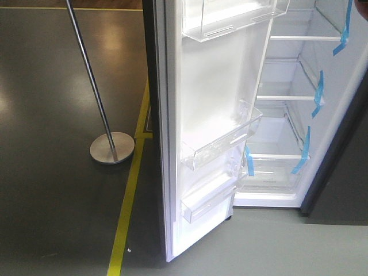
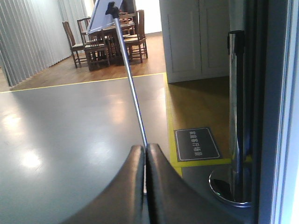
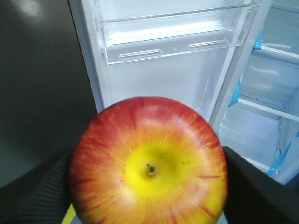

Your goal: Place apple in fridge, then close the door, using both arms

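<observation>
The apple [image 3: 149, 163], red with a yellow centre, fills the lower half of the right wrist view. My right gripper [image 3: 147, 185] is shut on it, with a black finger [image 3: 39, 191] on each side. Behind it stands the open door [image 3: 154, 79], its white inner face carrying a clear bin. The fridge [image 3: 264, 121] interior shows to the right. In the front view the door [image 1: 213, 103] is swung out left of the fridge [image 1: 336, 109], which has white shelves and blue tape strips. My left gripper [image 2: 146, 151] is shut and empty, out over the grey floor.
A metal pole [image 1: 92, 80] on a round base [image 1: 111, 148] stands left of the door beside a yellow floor line [image 1: 129, 195]. A dark cabinet side [image 1: 345, 172] flanks the fridge on the right. A stanchion [image 2: 236, 116] and a floor sign [image 2: 196, 144] lie near my left gripper.
</observation>
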Tool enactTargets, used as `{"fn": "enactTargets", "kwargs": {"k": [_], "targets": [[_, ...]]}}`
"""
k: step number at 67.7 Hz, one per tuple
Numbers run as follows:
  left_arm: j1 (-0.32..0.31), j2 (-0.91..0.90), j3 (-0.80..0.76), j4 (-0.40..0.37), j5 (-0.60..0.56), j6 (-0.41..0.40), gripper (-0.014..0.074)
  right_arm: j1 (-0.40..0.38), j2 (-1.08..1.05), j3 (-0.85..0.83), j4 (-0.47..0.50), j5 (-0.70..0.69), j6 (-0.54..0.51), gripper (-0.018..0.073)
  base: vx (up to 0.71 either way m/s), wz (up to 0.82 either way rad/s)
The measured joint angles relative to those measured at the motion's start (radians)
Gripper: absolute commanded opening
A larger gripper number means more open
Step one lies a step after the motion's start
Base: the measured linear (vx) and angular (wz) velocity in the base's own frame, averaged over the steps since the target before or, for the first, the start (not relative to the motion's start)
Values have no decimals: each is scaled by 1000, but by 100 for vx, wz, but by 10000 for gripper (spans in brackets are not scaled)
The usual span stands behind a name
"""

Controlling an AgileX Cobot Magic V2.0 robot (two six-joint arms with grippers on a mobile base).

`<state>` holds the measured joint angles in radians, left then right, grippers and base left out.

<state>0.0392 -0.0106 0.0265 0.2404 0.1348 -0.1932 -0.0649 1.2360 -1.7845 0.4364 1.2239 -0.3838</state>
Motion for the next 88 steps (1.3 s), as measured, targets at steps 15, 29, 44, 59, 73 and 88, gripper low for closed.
{"fn": "enactTargets", "kwargs": {"k": [15,29,44,59,73,88], "targets": [[0,0,0,0,0,0,-8,0,0,0,0,0,0,91,12,-5],[0,0,0,0,0,0,-8,0,0,0,0,0,0,91,12,-5],[0,0,0,0,0,0,-8,0,0,0,0,0,0,91,12,-5],[0,0,0,0,0,0,-8,0,0,0,0,0,0,91,11,-5],[0,0,0,0,0,0,-8,0,0,0,0,0,0,91,9,-5],[0,0,0,0,0,0,-8,0,0,0,0,0,0,91,7,-3]]}}
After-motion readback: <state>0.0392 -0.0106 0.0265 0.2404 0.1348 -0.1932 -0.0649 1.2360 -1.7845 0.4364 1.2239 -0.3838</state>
